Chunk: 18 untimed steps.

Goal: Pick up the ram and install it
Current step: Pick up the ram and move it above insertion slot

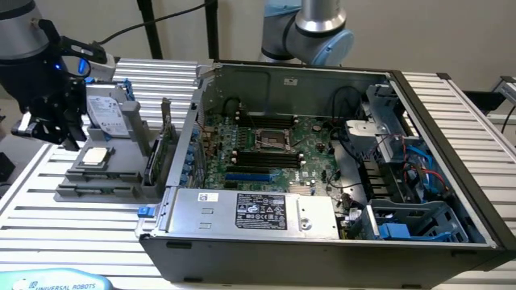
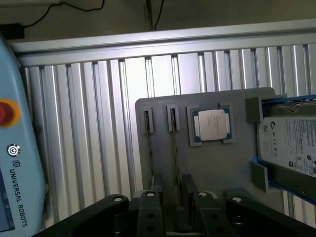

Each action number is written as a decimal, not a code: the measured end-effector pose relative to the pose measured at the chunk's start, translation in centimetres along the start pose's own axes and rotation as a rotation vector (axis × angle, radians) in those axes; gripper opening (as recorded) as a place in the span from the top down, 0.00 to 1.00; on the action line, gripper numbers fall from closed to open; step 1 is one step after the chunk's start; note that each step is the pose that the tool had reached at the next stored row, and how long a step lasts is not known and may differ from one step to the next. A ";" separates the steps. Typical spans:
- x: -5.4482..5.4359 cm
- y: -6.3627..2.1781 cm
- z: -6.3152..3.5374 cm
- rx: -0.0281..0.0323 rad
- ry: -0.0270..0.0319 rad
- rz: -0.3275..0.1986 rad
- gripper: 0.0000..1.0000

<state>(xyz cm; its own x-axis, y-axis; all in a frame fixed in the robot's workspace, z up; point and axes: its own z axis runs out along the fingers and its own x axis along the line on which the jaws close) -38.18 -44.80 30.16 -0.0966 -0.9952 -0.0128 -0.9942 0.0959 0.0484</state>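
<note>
Pincer (image 2: 176, 200) parted, gripping nothing, hanging over the grey holder (image 2: 217, 170) on the slatted tabletop (image 2: 98, 123). Ram (image 2: 175, 150) stands on edge in a holder slot, in line with the gap between my fingers, near the processor chip (image 2: 211, 124). Open computer case (image 1: 322, 151) sits to the exterior view's right of the holder.

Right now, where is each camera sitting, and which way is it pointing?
Exterior view: off the arm, raised, looking down into the open computer case; the arm shows at the exterior view's left.
Wrist view: on the wrist, looking down at the grey holder; its own black fingers, apart, show.
Shared: the holder, the square chip and the hard drive.
</note>
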 end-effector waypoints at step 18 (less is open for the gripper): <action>1.1 -1.13 3.21 -0.0007 0.0028 -0.057 0.62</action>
<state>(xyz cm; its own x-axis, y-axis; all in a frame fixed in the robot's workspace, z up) -37.31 -45.98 26.89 -0.0399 -0.9991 -0.0128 -0.9981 0.0392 0.0483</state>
